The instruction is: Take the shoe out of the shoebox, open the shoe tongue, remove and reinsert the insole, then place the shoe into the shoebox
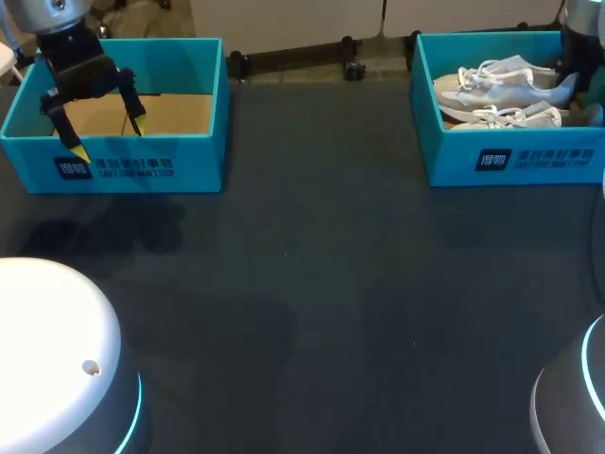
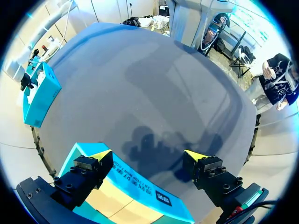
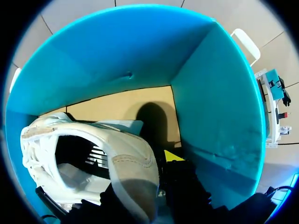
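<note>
Soft white laced shoe [image 1: 501, 87], rectangular teal shoebox [image 1: 558, 151]

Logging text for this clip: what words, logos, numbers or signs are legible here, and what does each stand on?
Front wall of the left shoebox: a dark square logo, a row of dark characters and a smaller line beneath, all too small and blurred to quote.
Front wall of the right shoebox: the same layout of print, also too blurred to quote.
The shoes: no print visible.
No numbers or signs elsewhere.
</note>
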Available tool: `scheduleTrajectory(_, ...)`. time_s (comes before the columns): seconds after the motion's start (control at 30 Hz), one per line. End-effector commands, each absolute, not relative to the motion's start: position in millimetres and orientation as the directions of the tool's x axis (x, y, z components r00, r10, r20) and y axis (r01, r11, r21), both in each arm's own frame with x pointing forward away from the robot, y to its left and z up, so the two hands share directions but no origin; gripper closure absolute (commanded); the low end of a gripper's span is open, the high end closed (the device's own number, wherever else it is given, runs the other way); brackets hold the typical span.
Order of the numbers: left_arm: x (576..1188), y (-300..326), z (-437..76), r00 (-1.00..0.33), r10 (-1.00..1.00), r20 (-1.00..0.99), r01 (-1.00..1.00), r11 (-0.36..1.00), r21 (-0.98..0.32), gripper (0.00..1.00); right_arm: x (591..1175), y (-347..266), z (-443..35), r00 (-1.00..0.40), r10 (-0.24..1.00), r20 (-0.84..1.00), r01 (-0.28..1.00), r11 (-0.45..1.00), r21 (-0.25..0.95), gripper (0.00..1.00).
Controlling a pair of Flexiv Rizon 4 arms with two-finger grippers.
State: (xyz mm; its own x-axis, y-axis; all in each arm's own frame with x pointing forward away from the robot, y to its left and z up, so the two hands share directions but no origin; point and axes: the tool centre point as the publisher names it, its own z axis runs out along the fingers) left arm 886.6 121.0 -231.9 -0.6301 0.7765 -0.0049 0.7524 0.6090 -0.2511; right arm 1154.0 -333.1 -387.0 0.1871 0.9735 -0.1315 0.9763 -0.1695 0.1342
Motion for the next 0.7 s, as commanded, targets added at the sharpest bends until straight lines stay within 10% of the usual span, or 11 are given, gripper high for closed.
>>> scheduleTrajectory(0.03,887,121,-231,-0.629,0.777,-0.002,0.753,0.609,-0.249,0.00,1162,-334,-389,0.188,0.973,-0.132,0.977,-0.173,0.121,0.76)
scheduleTrajectory(0.47,887,121,-231,-0.629,0.777,-0.002,0.753,0.609,-0.249,0.00,1162,-332,-385,0.188,0.975,-0.122,0.978,-0.174,0.115,0.52)
scheduleTrajectory(0.57,887,121,-231,-0.629,0.777,-0.002,0.753,0.609,-0.249,0.00,1160,-330,-378,0.190,0.973,-0.129,0.979,-0.178,0.102,0.05)
scheduleTrajectory(0.7,887,121,-231,-0.629,0.777,-0.002,0.753,0.609,-0.249,0.00,1157,-329,-366,0.195,0.973,-0.124,0.977,-0.181,0.111,0.00)
